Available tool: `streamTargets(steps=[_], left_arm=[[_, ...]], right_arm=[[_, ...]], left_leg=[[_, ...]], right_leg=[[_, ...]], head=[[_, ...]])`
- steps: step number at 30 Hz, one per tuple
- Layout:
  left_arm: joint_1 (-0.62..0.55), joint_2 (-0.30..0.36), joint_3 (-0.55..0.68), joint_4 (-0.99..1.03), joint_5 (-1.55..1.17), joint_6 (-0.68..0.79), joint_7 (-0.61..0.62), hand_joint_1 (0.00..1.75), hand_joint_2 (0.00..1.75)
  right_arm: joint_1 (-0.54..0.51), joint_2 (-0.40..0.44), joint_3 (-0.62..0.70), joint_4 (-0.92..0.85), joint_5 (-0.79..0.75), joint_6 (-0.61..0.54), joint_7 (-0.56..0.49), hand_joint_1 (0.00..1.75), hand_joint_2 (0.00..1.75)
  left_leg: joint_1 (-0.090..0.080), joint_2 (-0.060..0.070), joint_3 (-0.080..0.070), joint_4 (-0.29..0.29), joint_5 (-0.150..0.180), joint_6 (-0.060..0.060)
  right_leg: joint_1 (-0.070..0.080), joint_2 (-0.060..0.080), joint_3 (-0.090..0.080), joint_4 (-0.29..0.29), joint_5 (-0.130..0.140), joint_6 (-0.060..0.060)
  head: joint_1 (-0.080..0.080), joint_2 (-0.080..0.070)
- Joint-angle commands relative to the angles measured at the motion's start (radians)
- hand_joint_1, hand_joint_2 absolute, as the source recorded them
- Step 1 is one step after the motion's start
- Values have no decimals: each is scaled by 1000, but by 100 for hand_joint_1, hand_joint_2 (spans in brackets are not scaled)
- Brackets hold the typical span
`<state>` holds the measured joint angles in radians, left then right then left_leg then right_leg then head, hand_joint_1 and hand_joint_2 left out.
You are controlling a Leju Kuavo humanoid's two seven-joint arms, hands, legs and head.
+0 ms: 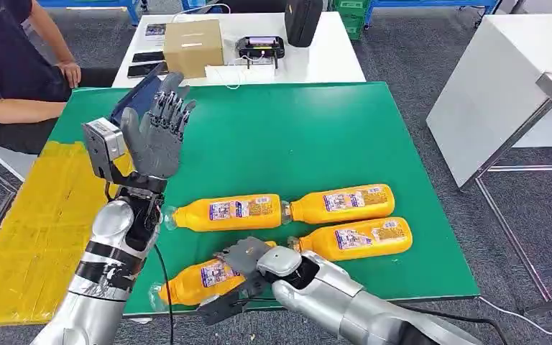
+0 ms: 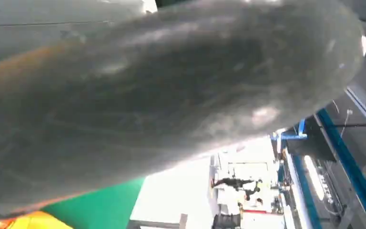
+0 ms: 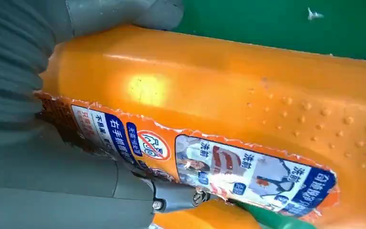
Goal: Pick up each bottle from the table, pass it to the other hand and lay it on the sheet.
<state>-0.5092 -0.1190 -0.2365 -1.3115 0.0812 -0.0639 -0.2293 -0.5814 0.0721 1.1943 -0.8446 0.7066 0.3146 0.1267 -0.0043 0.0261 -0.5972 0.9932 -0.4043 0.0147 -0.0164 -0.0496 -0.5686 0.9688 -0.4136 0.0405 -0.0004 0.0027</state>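
Right hand (image 1: 248, 269) gripping the nearest orange bottle (image 1: 198, 282) on my green table (image 1: 309, 136), left hand (image 1: 159, 133) hovering above it, fingers spread, holding nothing.

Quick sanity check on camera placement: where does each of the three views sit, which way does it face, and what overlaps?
Head view: high on the body, looking forward and down at the green table; raised left hand and right hand on the nearest bottle show.
Left wrist view: behind the left hand, whose blurred grey bulk blocks most of it; a strip of green table and room beyond.
Right wrist view: behind the right hand, tight on the orange bottle.
Shared: head and right wrist views both show that bottle.
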Motion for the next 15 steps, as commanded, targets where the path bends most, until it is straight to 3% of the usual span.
streamTargets(steps=[1, 2, 4, 5, 8, 10, 15], left_arm=[[67, 59, 51, -102, -21, 148, -1, 0, 0], [88, 68, 68, -124, -27, 165, -4, 0, 0], [145, 61, 111, -174, -1, 163, 5, 0, 0], [151, 60, 114, -175, -2, 164, 6, 0, 175], [151, 45, 109, -154, -3, 165, 11, 0, 175], [146, 43, 99, -146, -6, 168, 8, 0, 175], [137, 51, 66, -122, 43, 108, 44, 0, 175]], right_arm=[[249, -100, -403, -235, -369, -255, -10, 175, 175], [299, -106, -464, -337, -414, -293, -36, 175, 175], [472, -93, -597, -662, -351, -453, -138, 175, 175], [504, -88, -615, -724, -343, -462, -145, 175, 175], [582, -81, -654, -915, -338, -481, -212, 175, 175], [590, -77, -662, -937, -343, -485, -241, 175, 175], [591, -73, -668, -930, -344, -502, -282, 175, 175]], left_leg=[[2, -7, -1, -3, 1, -2], [2, -4, 1, -1, 0, -1], [1, -5, -1, -1, 0, 0], [2, -4, -1, 0, -1, -1], [2, -8, -7, 2, -3, -1], [0, -8, -17, 1, 0, -1], [2, -9, -17, 2, -2, -1]], right_leg=[[2, 0, 6, -4, 0, -2], [1, 1, 11, -3, -1, -1], [1, -1, 9, -1, -1, -1], [2, 1, 9, -1, -2, -1], [1, 0, 5, 2, -4, -1], [0, -2, -6, 2, -1, 0], [1, 0, -4, 1, -3, -1]], head=[[1, 0], [0, 0], [1, 0], [1, 0], [1, 0], [0, 0], [1, 0]])
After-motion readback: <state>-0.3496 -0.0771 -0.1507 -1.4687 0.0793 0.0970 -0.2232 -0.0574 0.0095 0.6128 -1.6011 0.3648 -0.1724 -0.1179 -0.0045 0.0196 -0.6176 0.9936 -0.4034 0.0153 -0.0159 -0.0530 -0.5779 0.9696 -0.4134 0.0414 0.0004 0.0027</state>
